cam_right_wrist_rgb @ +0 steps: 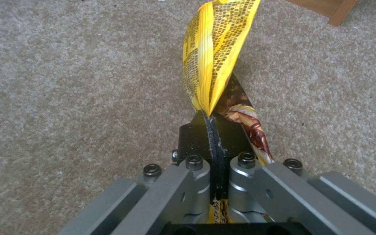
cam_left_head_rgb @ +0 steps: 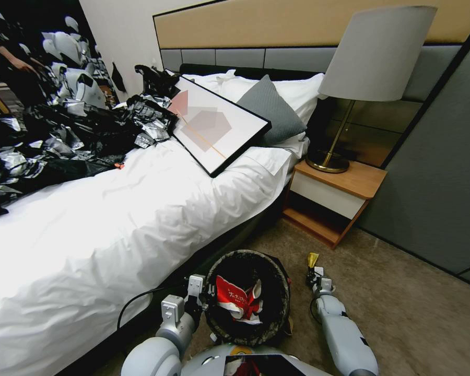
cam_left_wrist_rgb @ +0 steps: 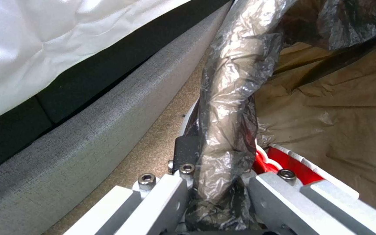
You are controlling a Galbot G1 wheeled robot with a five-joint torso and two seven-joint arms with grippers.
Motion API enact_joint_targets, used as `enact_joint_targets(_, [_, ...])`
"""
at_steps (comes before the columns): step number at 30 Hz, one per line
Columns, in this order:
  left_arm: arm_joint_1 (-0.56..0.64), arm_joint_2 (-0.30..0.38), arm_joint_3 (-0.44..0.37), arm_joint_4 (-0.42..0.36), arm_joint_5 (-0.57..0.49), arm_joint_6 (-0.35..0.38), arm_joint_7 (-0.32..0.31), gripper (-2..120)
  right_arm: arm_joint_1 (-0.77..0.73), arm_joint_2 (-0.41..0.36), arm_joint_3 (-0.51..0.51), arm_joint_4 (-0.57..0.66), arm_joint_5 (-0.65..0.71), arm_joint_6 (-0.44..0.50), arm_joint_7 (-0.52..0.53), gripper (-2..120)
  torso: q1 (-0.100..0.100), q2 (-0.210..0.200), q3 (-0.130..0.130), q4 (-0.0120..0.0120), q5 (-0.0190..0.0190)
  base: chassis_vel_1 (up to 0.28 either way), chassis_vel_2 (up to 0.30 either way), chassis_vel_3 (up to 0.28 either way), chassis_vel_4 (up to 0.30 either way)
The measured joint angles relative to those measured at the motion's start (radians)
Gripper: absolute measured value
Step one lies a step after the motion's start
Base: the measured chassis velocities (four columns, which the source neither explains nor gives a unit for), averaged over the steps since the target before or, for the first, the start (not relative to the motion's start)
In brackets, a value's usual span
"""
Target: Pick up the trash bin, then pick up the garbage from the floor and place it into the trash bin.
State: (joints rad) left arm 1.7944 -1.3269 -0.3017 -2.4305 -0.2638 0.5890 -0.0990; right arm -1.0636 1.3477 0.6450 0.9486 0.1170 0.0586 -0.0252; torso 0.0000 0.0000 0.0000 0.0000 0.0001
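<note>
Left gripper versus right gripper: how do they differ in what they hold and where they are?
The left gripper is clamped on the trash bin rim, over its dark liner bag, beside the bed; the right gripper pinches a thin yellow snack wrapper over bare carpet. The left grips something thin, the right something flat. Both are shut on their loads.
</note>
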Motion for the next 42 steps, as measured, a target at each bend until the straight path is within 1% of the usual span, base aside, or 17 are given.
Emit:
enact_joint_targets(13, [0.0, -0.003, 0.014, 0.004, 0.005, 0.0, 0.0, 0, -0.023, -0.004, -0.004, 0.061, 0.001, 0.019, 0.01, 0, 0.0, 0.0, 0.0, -0.0001, 0.0, 0.0, 0.0, 0.0, 0.0])
enact_joint_targets(16, [0.0, -0.003, 0.018, 0.004, 0.006, 0.0, -0.001, 0, -0.062, -0.003, -0.014, 0.197, 0.026, 0.069, 0.005, 0, 0.0, 0.0, 0.0, -0.0002, 0.0001, 0.0, 0.0, 0.0, 0.0])
enact_joint_targets(17, [0.0, -0.003, 0.018, 0.004, 0.006, 0.0, -0.001, 0, -0.062, -0.003, -0.014, 0.197, 0.026, 0.069, 0.005, 0, 0.0, 0.0, 0.0, -0.0002, 0.0001, 0.0, 0.0, 0.0, 0.0])
enact_joint_targets(20, [-0.002, 0.001, 0.02, 0.007, 0.006, 0.0, -0.001, 0, -0.11, -0.003, -0.024, 0.405, 0.073, 0.116, -0.031, 0, 0.0, 0.0, 0.0, 0.0, -0.0003, 0.0, 0.0, 0.0, 0.0])
enact_joint_targets(21, [-0.002, 0.001, 0.02, 0.007, 0.006, 0.0, -0.001, 0, -0.11, -0.003, -0.024, 0.405, 0.073, 0.116, -0.031, 0, 0.0, 0.0, 0.0, 0.0, -0.0003, 0.0, 0.0, 0.0, 0.0])
enact_joint_targets(23, [-0.004, 0.002, 0.018, 0.01, 0.005, 0.0, -0.001, 0, -0.139, -0.002, -0.033, 0.533, 0.111, 0.166, -0.099, 0, 0.0, 0.0, 0.0, 0.0001, -0.0005, 0.0, 0.0, 0.0, 0.0])
enact_joint_targets(24, [-0.004, 0.002, 0.018, 0.01, 0.005, 0.0, -0.001, 0, -0.139, -0.002, -0.033, 0.533, 0.111, 0.166, -0.099, 0, 0.0, 0.0, 0.0, 0.0001, -0.0005, 0.0, 0.0, 0.0, 0.0])
enact_joint_targets(26, [-0.01, 0.002, 0.013, 0.015, 0.002, 0.0, -0.001, 0, -0.167, 0.003, -0.046, 0.662, 0.153, 0.233, -0.199, 0, 0.0, 0.0, 0.0, -0.0001, 0.0002, 0.0, 0.0, 0.0, 0.0])
enact_joint_targets(27, [-0.01, 0.002, 0.013, 0.015, 0.002, 0.0, -0.001, 0, -0.167, 0.003, -0.046, 0.662, 0.153, 0.233, -0.199, 0, 0.0, 0.0, 0.0, -0.0001, 0.0002, 0.0, 0.0, 0.0, 0.0])
enact_joint_targets(29, [-0.015, 0.002, 0.008, 0.02, -0.001, 0.0, -0.001, 0, -0.205, 0.008, -0.069, 0.813, 0.221, 0.277, -0.311, 0, 0.0, 0.0, 0.0, 0.0002, -0.0006, 0.0, 0.0, 0.0, 0.0])
enact_joint_targets(30, [-0.015, 0.002, 0.008, 0.02, -0.001, 0.0, -0.001, 0, -0.205, 0.008, -0.069, 0.813, 0.221, 0.277, -0.311, 0, 0.0, 0.0, 0.0, 0.0002, -0.0006, 0.0, 0.0, 0.0, 0.0])
enact_joint_targets(32, [-0.016, -0.001, 0.004, 0.022, -0.005, 0.0, -0.001, 0, -0.252, 0.011, -0.093, 0.935, 0.268, 0.293, -0.421, 0, 0.0, 0.0, 0.0, 0.0001, 0.0, 0.0, 0.0, 0.0, 0.0])
enact_joint_targets(33, [-0.016, -0.001, 0.004, 0.022, -0.005, 0.0, -0.001, 0, -0.252, 0.011, -0.093, 0.935, 0.268, 0.293, -0.421, 0, 0.0, 0.0, 0.0, 0.0001, 0.0, 0.0, 0.0, 0.0, 0.0])
enact_joint_targets(36, [-0.019, -0.002, -0.002, 0.023, -0.009, 0.0, -0.001, 0, -0.314, -0.001, -0.124, 1.063, 0.293, 0.297, -0.526, 0, 0.0, 0.0, 0.0, 0.0, 0.0, 0.0, 0.0, 0.0, 0.0])
enact_joint_targets(37, [-0.019, -0.002, -0.002, 0.023, -0.009, 0.0, -0.001, 0, -0.314, -0.001, -0.124, 1.063, 0.293, 0.297, -0.526, 0, 0.0, 0.0, 0.0, 0.0, 0.0, 0.0, 0.0, 0.0, 0.0])
enact_joint_targets(39, [-0.023, -0.001, -0.005, 0.029, -0.012, 0.001, -0.001, 0, -0.394, -0.031, -0.156, 1.18, 0.338, 0.283, -0.624, 0, 0.0, 0.0, 0.0, -0.0001, -0.0001, 0.0, 0.0, 0.0, 0.0])
enact_joint_targets(42, [-0.028, -0.002, -0.004, 0.034, -0.012, 0.001, -0.001, 0, -0.444, -0.057, -0.181, 1.215, 0.354, 0.276, -0.662, 0, 0.0, 0.0, 0.0, -0.0002, -0.0002, 0.0, 0.0, 0.0, 0.0])
